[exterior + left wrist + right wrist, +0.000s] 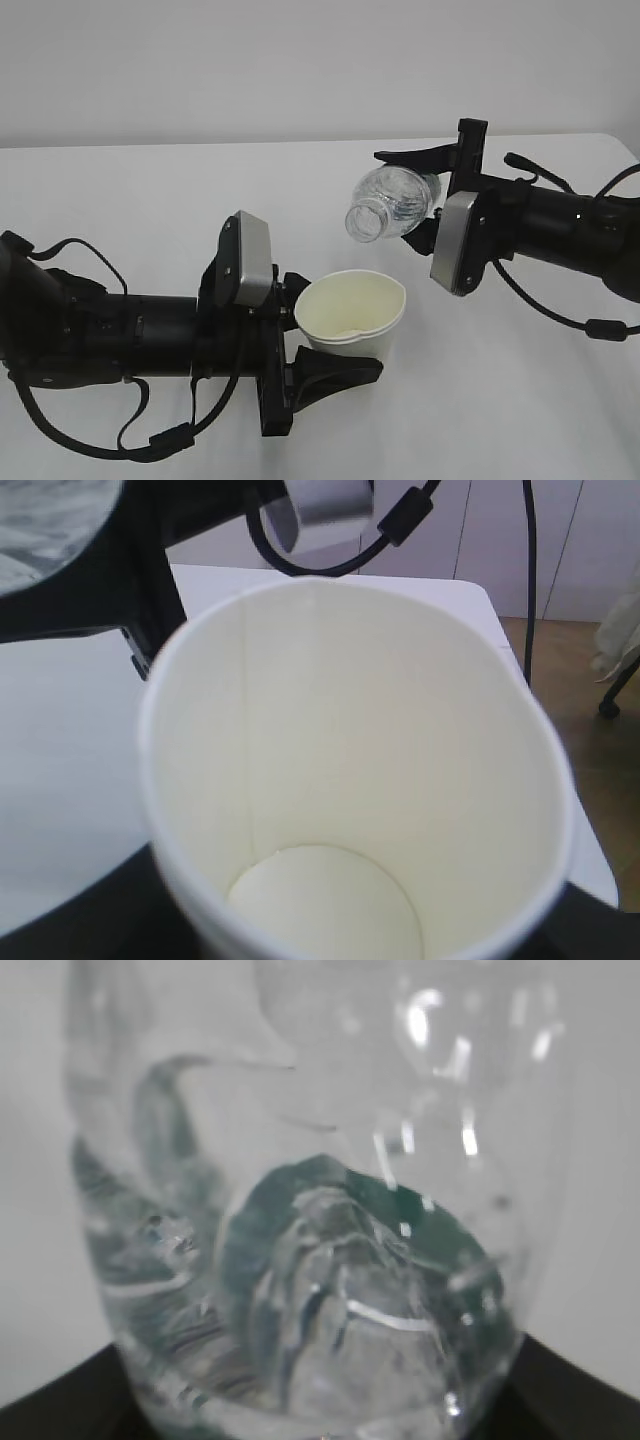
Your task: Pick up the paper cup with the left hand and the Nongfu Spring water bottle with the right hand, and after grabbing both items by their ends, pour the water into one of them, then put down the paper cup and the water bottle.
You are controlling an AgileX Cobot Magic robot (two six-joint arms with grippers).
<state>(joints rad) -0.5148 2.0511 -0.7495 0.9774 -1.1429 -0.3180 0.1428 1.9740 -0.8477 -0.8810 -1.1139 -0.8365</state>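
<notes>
Two tools work above the white table [150, 200]. Left tool [325, 335] pinches the paper cup [350, 312], mouth tilted upward. Right tool [425, 195] clamps the Nongfu Spring water bottle [392, 204], tipped with its open mouth just above the cup's rim.

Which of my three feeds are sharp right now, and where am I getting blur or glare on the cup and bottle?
Exterior view: evenly lit and sharp, white paper cup and clear ribbed plastic bottle distinct, soft shadows on the white table. Left wrist view: cup interior readable, near rim blurred. Right wrist view: bottle fills the frame, out of focus, specular glints.
</notes>
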